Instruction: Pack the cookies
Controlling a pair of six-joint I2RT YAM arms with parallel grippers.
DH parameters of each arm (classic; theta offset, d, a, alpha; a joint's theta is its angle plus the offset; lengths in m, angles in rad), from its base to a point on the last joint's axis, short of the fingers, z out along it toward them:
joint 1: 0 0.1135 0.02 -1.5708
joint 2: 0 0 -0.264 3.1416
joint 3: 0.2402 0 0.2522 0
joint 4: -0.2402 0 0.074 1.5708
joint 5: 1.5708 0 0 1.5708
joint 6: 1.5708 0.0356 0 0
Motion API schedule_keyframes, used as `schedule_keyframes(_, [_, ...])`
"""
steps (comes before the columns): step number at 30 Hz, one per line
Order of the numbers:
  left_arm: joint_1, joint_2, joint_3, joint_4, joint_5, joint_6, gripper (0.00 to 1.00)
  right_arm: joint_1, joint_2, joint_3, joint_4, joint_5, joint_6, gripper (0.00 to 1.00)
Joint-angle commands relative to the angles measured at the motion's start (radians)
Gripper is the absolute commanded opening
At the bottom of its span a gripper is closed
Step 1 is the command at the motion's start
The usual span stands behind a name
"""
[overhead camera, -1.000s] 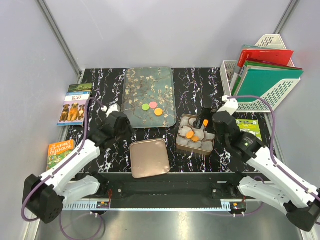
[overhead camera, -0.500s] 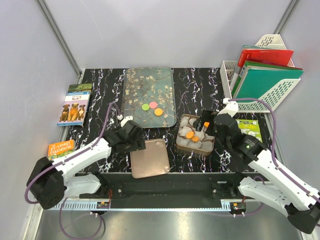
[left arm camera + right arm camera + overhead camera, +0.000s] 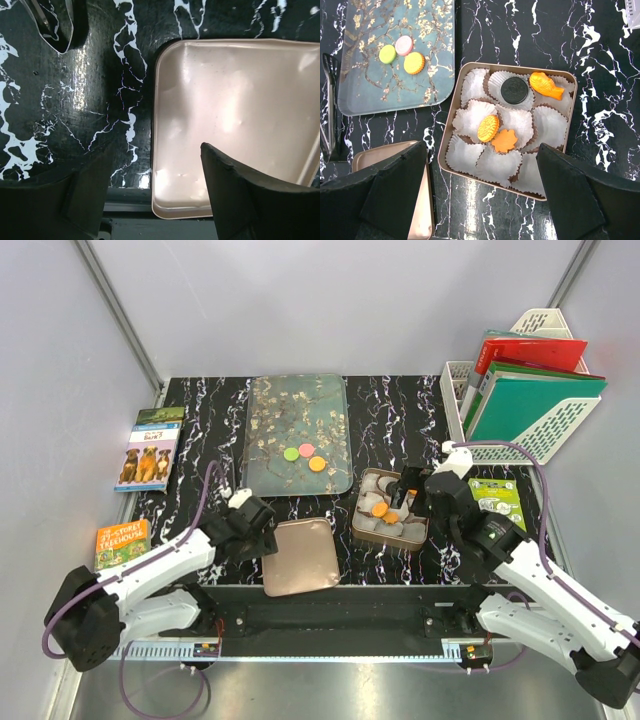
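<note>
Three cookies lie on the blossom-pattern tray (image 3: 297, 410): green (image 3: 290, 453), pink (image 3: 306, 449) and orange (image 3: 317, 464). The right wrist view shows them too: green (image 3: 387, 54), pink (image 3: 404, 45), orange (image 3: 414, 63). The open tin (image 3: 447, 135) holds white wrappers with a dark brown cookie (image 3: 513, 90), an orange fish (image 3: 546, 85), a round orange one (image 3: 488, 128) and an orange leaf (image 3: 504, 141). My right gripper (image 3: 485, 195) is open and empty above the tin. My left gripper (image 3: 160, 200) is open and empty, straddling the left edge of the rose-gold lid (image 3: 235, 125).
The lid (image 3: 298, 556) lies at the table's near edge, left of the tin. A metal utensil (image 3: 327, 100) lies left of the tray. Books (image 3: 148, 448) (image 3: 122, 543) lie at the left. A file rack (image 3: 525, 390) and a green leaflet (image 3: 497, 495) are at the right.
My left arm swung from the tray's near-left corner down to the lid's left edge. The orange piece seen at my right gripper's tips is now partly hidden there; the right gripper shifted slightly.
</note>
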Motion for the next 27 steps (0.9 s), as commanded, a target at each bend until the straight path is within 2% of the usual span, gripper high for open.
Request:
schedule_keyframes(1, [-0.004,0.028,-0.030,0.069,0.018,-0.013,0.68,-0.001,0.003,-0.001,0.044,-0.005,0.003,1.00])
schedule_keyframes(2, [-0.004,0.026,-0.048,0.079,0.019,-0.020,0.68,-0.001,-0.003,-0.004,0.044,-0.004,0.001,1.00])
schedule_keyframes(9, [-0.004,0.034,-0.131,0.179,0.059,-0.059,0.44,-0.001,-0.012,-0.012,0.043,0.001,-0.002,1.00])
schedule_keyframes(12, [-0.003,0.062,-0.148,0.207,0.076,-0.060,0.40,-0.001,-0.006,-0.010,0.044,0.001,0.000,1.00])
schedule_keyframes(17, [-0.004,0.062,-0.166,0.238,0.079,-0.060,0.20,-0.001,-0.004,-0.010,0.044,-0.001,0.001,1.00])
schedule_keyframes(21, [-0.003,0.077,-0.160,0.236,0.085,-0.053,0.09,-0.002,0.002,-0.007,0.041,0.001,0.000,1.00])
schedule_keyframes(25, [-0.004,0.074,-0.145,0.208,0.076,-0.043,0.00,-0.001,0.008,0.001,0.040,0.002,-0.005,1.00])
schedule_keyframes(27, [-0.004,0.057,-0.129,0.179,0.064,-0.037,0.00,-0.002,0.006,0.004,0.043,0.002,-0.006,1.00])
